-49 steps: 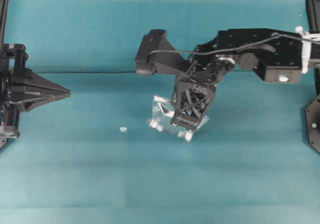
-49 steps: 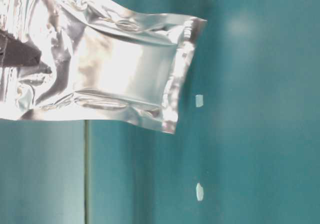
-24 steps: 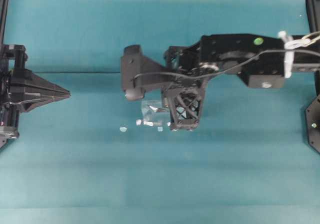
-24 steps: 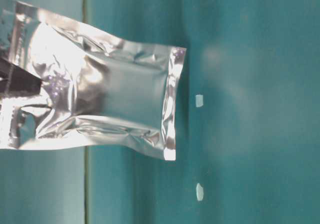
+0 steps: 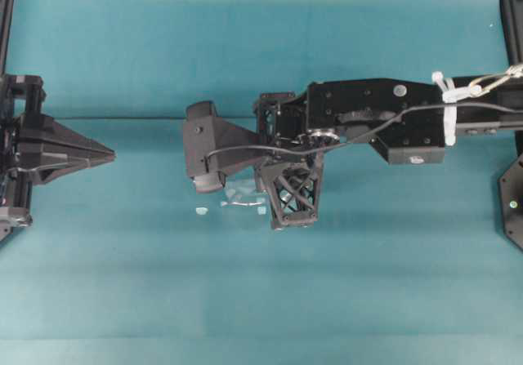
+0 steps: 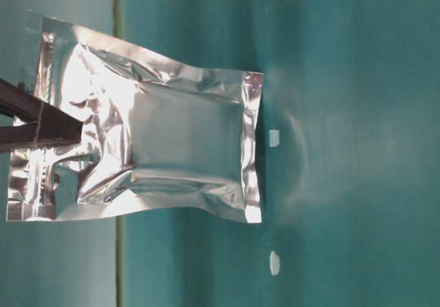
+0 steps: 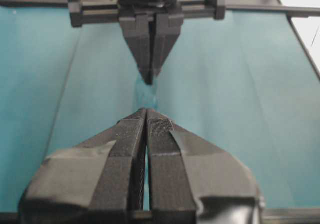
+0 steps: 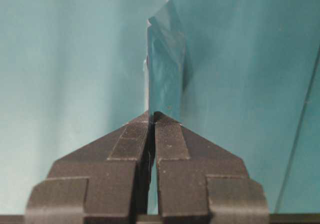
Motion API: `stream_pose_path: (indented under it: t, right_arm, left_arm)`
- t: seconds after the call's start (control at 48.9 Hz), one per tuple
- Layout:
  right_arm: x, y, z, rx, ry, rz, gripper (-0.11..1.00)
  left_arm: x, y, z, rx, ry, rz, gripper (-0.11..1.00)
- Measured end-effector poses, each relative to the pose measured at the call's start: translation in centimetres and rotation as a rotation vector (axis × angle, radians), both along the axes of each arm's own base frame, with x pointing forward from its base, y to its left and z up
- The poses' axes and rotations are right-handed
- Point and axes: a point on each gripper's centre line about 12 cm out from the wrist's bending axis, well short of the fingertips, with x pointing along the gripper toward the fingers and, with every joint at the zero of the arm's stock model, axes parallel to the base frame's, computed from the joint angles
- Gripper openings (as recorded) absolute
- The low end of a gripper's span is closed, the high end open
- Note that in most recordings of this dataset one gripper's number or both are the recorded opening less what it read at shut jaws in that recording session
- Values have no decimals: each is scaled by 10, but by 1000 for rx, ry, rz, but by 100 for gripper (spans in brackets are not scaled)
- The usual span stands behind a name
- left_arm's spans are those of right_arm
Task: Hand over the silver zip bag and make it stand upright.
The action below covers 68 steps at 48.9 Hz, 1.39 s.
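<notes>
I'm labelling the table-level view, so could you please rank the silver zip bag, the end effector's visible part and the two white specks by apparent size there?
1. silver zip bag, far the largest.
2. right end effector, its dark tip clamped on the bag's left part.
3. The two white specks look about equal, so I will not rank them.

Two small white scraps (image 6: 274,138) lie on teal table (image 5: 245,300).
</notes>
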Motion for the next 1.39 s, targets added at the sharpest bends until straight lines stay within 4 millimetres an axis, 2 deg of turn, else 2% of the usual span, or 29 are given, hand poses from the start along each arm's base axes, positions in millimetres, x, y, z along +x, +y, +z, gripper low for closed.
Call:
stream_pose_path:
  t: [0.287,0.594,0.819,0.86,0.942,1.126,1.187,1.228,1.331,1.392]
  right_arm:
    - [-4,5,0,2,49,13,3]
    - [5,6,4,1,31,18,3]
    - [7,6,5,2,26,16,3]
    - [8,6,5,2,24,16,3]
    - [7,5,4,2,26,15,3]
    - [7,5,4,2,28,15,3]
    - [7,5,3,2,29,15,3]
    - [6,5,2,2,31,13,3]
    - [6,3,1,2,32,8,3]
    - [6,2,0,2,29,5,3]
  left_arm:
    - [0,0,-2,-5,5,1,0]
    - [1,3,-2,-75,7,24,0]
    - [5,3,-14,-99,45,31,1]
    - [7,3,-15,-97,47,30,5]
    - [11,3,-23,-98,57,30,22]
    - [18,1,-41,-105,87,23,76]
    - [21,-2,-49,-104,109,9,90]
    - [24,-5,-54,-102,128,-3,91]
    - [31,-11,-68,-103,177,-24,84]
    - [36,-14,-76,-101,196,-32,86]
